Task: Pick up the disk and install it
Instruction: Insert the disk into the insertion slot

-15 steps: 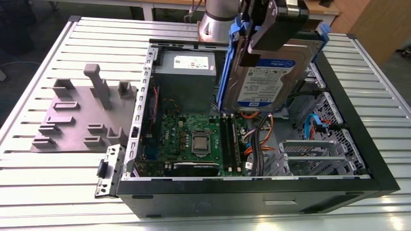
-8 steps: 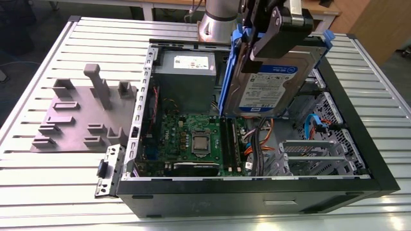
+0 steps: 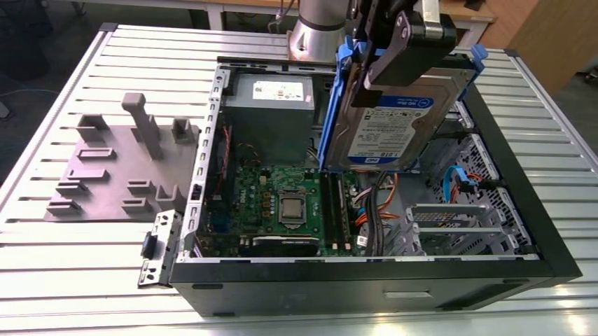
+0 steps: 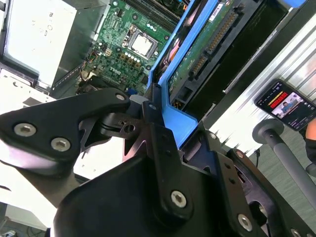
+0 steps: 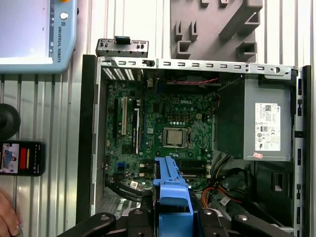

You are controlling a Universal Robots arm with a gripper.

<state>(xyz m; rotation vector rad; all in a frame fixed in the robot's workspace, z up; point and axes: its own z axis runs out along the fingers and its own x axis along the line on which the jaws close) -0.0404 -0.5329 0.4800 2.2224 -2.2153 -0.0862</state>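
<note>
Pinching the blue carrier's (image 5: 173,185) end, the gripper (image 5: 173,217) hangs the disk (image 3: 393,129) on edge over the computer case's (image 3: 374,283) drive-bay end, seemingly leaving its sides free for seating.

The arm (image 3: 313,31) is standing upright at the far side of the exterior view, and its wrist is carrying the gripper (image 3: 383,77) in a raised position. The gripper is pointing downward, and its black fingers (image 4: 160,148) are clamping from opposite sides on the blue-framed disk (image 3: 388,129). The disk is hanging upright beneath the gripper.
</note>
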